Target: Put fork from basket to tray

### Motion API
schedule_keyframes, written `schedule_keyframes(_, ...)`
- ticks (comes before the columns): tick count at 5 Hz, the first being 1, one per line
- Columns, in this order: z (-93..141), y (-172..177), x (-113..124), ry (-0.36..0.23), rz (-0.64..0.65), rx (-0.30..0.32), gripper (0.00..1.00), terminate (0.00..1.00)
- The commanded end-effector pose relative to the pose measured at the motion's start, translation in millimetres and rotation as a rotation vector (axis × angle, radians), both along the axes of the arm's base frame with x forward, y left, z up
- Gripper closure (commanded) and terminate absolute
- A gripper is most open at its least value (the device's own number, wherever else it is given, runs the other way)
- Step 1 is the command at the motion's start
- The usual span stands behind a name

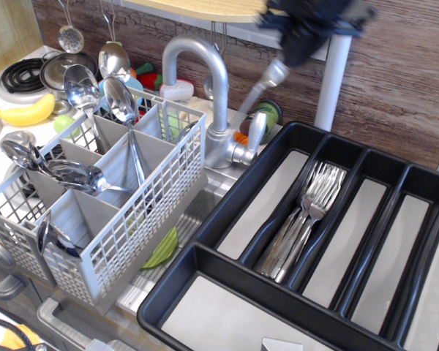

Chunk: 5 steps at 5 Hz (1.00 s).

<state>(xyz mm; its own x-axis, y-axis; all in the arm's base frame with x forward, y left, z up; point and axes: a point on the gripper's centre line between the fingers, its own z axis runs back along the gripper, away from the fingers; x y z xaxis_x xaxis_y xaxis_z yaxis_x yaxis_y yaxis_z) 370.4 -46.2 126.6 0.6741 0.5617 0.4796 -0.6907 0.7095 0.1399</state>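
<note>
At the near right edge sits the black tray [205,257]. It has long slots with grey bottoms. A bunch of forks [301,219] lies in one slot near its middle, with the tines pointing to the far side.

To the left of the tray stands the grey basket [139,212]. Spoons [80,175] lie and lean in its slots. Two more spoons stand up at its far end.

Behind the basket, at the far side, is a silver tap [208,95]. A banana [25,113] lies at the far left edge of the surface.

Up at the top, my claw [307,25] is dark and blurry. It hangs above the far end of the tray, near a white pole [333,80]. A shiny fork [262,86] sticks out of it and slants down to the left, in the air beside the tap. My claw is closed on the top of that fork. The fork touches neither the basket nor the tray.
</note>
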Motion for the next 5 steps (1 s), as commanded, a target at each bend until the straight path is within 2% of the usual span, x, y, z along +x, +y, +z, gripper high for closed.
schedule_keyframes(1,24,-7,9,-0.222,0.055,-0.166,1.00,0.00)
schedule_keyframes(2,16,-19,17,-0.216,0.081,-0.197,1.00,0.00)
schedule_keyframes(3,13,-29,11,-0.201,0.096,-0.245,1.00,0.00)
schedule_keyframes(4,2,-32,4,-0.155,0.090,-0.286,1.00,0.00)
schedule_keyframes(5,-9,-36,-4,-0.078,0.081,-0.336,1.00,1.00)
